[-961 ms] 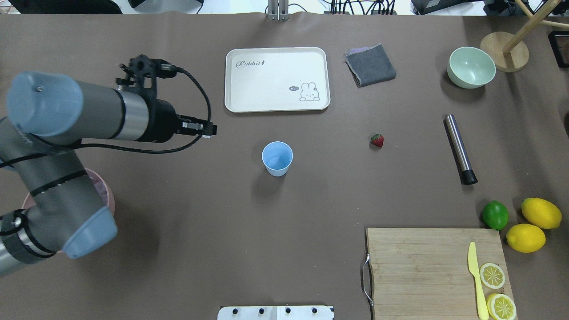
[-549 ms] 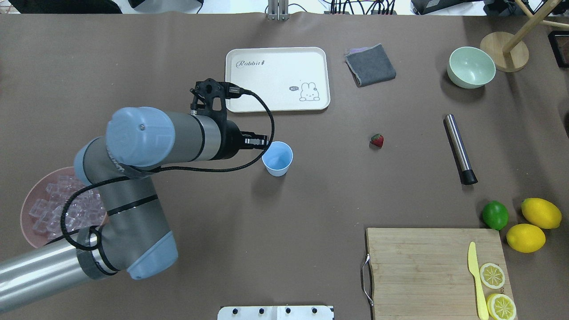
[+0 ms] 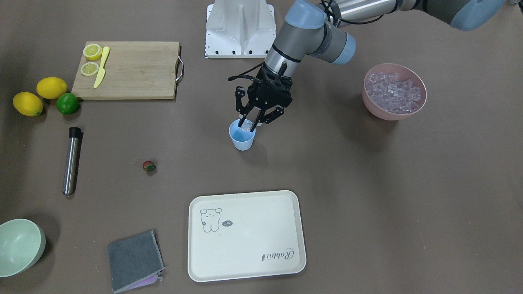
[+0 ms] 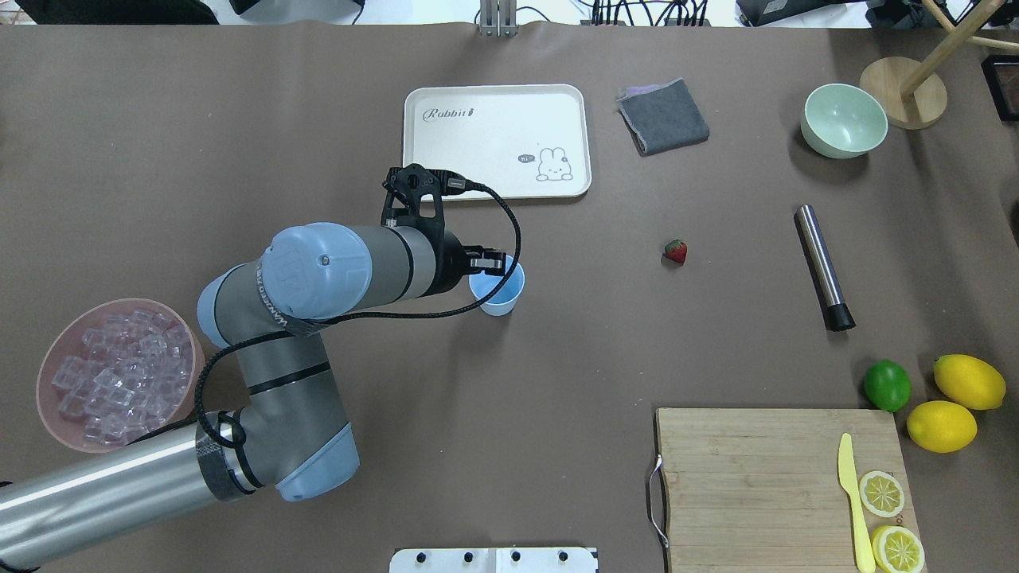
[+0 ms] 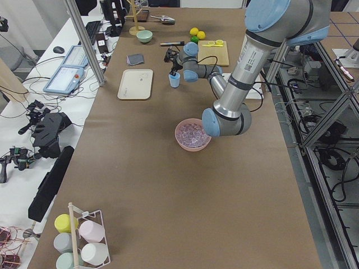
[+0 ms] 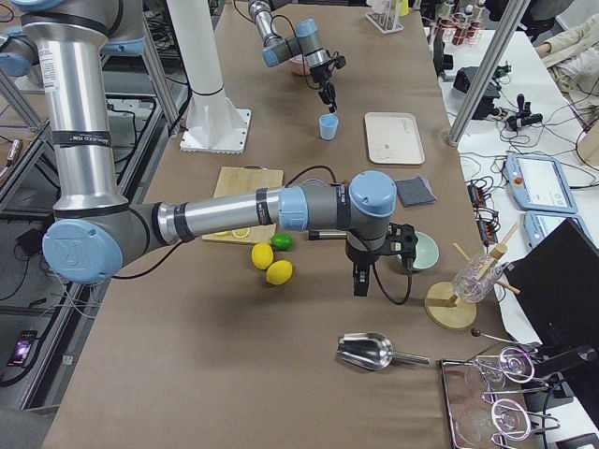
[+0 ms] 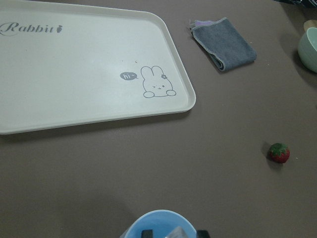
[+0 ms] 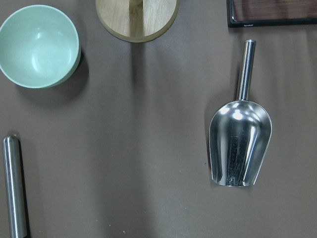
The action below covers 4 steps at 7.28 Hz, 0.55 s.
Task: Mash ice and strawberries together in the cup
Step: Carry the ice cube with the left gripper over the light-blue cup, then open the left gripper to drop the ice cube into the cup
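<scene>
The left hand hangs point-down with its jaws drawn in narrow on a small clear ice cube. The wrist view shows the cube pinched between the two tips.

Straight below it is the small light blue plastic cup, standing upright on the brown bench. This relation decides the coming move: the cube is over the cup's mouth, so letting go should drop it straight in. From overhead it looks to sit toward the rim on the arm's own side rather than dead centre (a small nudge further over the opening would be safer, I judge). I cannot tell whether the cup holds anything yet.

The rest of the ice is heaped in the round pink bowl, well apart on the robot's left.

On the other side of the cup, the tiny red strawberry with a green top lies loose on the bench. It sits between the cup and the steel cylinder with a black end, which lies lengthwise further out.

The right hand hovers far off near the pale green bowl. Whether it is wide or closed I cannot tell.
</scene>
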{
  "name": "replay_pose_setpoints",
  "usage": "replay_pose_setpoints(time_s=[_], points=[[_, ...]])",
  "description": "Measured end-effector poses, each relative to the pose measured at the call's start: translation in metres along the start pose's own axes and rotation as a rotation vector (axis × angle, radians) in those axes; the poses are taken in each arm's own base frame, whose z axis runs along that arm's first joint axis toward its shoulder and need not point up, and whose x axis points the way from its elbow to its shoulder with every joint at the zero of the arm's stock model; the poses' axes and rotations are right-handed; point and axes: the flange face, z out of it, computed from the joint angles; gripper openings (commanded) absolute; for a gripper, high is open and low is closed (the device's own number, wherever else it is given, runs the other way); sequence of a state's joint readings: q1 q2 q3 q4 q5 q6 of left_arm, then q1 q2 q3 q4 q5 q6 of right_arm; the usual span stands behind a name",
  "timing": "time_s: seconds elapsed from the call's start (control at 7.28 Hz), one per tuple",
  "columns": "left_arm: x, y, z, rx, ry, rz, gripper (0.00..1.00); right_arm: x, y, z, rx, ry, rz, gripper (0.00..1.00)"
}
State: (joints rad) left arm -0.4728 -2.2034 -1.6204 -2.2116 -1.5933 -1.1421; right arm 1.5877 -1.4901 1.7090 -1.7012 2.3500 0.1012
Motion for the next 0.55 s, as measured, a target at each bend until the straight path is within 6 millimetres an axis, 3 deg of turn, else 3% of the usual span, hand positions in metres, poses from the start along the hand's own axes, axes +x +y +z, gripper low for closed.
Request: replay_pose_setpoints(time_s=[0.27, 0.41, 0.55], points=[[0.005, 0.009, 0.006, -0.01, 0.008, 0.001, 0.0, 0.0, 0.001, 0.0, 0.0, 0.0, 0.0, 1.0], [0.007, 0.015, 0.008, -0.018, 0.01, -0.002, 0.87, 0.0, 0.001, 0.0, 0.0, 0.0, 0.0, 1.0], [0.008, 0.017, 0.008, -0.021, 0.01, -0.006, 0.97, 0.0, 0.001, 0.0, 0.0, 0.0, 0.0, 1.0]])
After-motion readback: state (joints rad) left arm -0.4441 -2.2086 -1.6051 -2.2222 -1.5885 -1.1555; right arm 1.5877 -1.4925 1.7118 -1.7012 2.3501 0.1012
